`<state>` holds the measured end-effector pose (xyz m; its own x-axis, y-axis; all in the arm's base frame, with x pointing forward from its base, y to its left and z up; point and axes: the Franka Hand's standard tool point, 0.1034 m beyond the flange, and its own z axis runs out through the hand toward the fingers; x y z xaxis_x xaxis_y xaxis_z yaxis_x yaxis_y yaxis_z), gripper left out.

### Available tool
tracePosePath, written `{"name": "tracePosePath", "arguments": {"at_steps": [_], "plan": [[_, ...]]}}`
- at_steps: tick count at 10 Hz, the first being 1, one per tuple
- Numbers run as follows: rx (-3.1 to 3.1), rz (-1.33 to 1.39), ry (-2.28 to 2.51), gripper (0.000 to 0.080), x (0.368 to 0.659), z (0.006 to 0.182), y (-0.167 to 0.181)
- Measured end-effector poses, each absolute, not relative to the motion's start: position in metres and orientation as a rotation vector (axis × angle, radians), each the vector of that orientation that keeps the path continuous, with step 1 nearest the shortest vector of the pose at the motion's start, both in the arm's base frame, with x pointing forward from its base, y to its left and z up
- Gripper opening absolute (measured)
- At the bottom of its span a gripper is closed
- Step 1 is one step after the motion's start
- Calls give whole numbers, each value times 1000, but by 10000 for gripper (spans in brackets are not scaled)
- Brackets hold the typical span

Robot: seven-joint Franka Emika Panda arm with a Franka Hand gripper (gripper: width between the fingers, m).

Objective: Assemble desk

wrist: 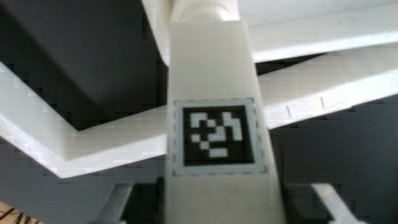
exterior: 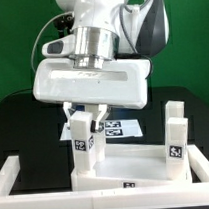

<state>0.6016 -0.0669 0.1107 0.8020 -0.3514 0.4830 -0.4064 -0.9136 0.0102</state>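
Above desk top (exterior: 136, 163), claw (exterior: 85, 122) grips 1 leg (exterior: 83, 144).

One leg (exterior: 83, 136) stands on the desk top (exterior: 116, 168), another leg (exterior: 174, 133) toward the exterior view's right.

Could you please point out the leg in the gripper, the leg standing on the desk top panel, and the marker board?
held leg (wrist: 217, 130): wrist view, its tag.
standing leg (exterior: 176, 138): exterior view, tagged front face.
marker board (exterior: 122, 126): exterior view, its printed surface.
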Motion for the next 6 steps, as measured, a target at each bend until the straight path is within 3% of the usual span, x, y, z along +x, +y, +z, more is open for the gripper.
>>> {"name": "tracePosePath", "arguments": {"at_steps": [6], "plan": [[2827, 875, -614, 288, 596, 111, -62]]}}
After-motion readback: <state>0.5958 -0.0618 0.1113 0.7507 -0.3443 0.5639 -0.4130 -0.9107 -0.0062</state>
